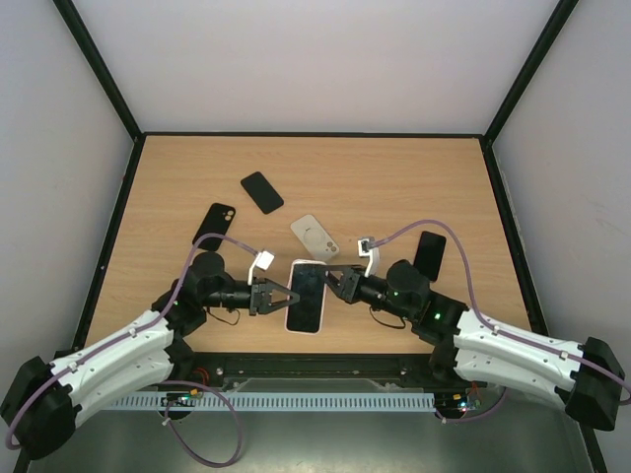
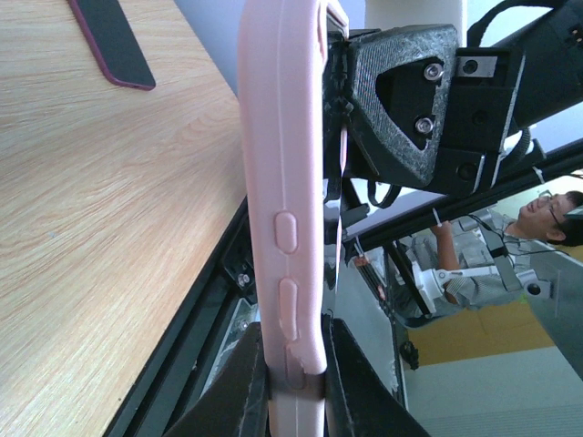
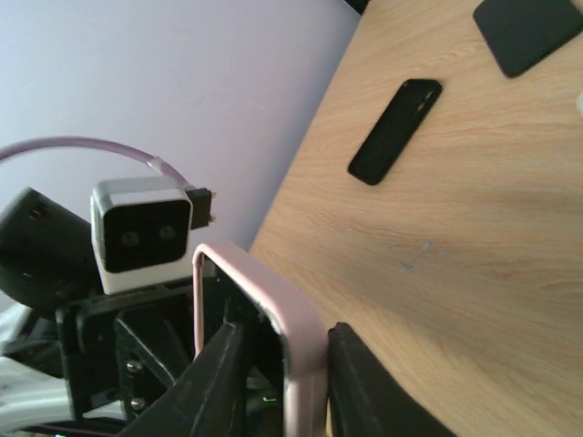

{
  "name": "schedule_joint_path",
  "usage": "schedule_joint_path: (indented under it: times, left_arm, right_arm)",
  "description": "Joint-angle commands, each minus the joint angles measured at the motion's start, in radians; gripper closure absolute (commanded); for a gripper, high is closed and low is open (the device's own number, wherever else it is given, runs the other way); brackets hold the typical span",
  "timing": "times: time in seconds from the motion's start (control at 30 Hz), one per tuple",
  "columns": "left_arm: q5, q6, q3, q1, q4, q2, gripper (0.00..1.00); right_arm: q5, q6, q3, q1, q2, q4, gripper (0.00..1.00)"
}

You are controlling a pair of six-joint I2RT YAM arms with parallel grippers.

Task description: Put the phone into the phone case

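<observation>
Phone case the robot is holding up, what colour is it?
The phone case is pale pink; the left wrist view shows it best.

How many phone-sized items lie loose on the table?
4: black case at left, far black slab behind it, white case centre, right-hand black slab. Others may be hidden.
</observation>
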Motion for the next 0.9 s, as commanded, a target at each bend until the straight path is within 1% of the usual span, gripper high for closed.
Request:
schedule_joint_path:
  times: [0.0,0.07,0.13,0.2,0.3,0.37,0.47,0.53,0.63,0.87]
  left_arm:
    - [-0.077,0.003,0.01,0.004,-0.055,0.001,0.98]
    - [-0.082,-0.017,0.01,0.005,-0.034,-0.014,0.98]
    - [-0.095,-0.033,0.011,0.006,-0.019,-0.03,0.98]
    - [-0.108,-0.051,0.01,0.006,0.003,-0.045,0.98]
    - [-0.117,-0.095,-0.003,0.006,0.067,-0.063,0.98]
    - [-0.113,-0.129,-0.015,0.006,0.129,-0.07,0.98]
    - [-0.114,-0.163,-0.024,0.006,0.201,-0.071,0.98]
    - [-0.122,-0.175,-0.025,0.006,0.223,-0.072,0.98]
    - [-0.145,-0.18,-0.025,0.006,0.231,-0.076,0.98]
    - [-0.213,-0.165,-0.03,0.007,0.187,-0.08,0.98]
  right_arm:
    - [0.005,0.004,0.016,-0.002,0.035,-0.014,0.65]
    - [-0.006,0.02,0.003,-0.003,0.044,-0.005,0.51]
    - [-0.023,0.036,-0.021,-0.002,0.041,0.017,0.38]
    - [-0.045,0.057,-0.055,-0.002,0.03,0.054,0.3]
    - [-0.099,0.081,-0.098,-0.002,0.026,0.118,0.24]
    - [-0.141,0.089,-0.112,-0.002,0.035,0.14,0.23]
    - [-0.238,0.118,-0.154,-0.003,0.052,0.245,0.24]
    - [-0.292,0.143,-0.183,-0.002,0.06,0.328,0.26]
    - [-0.32,0.167,-0.207,-0.002,0.06,0.384,0.38]
    - [-0.285,0.171,-0.233,-0.002,0.004,0.369,0.86]
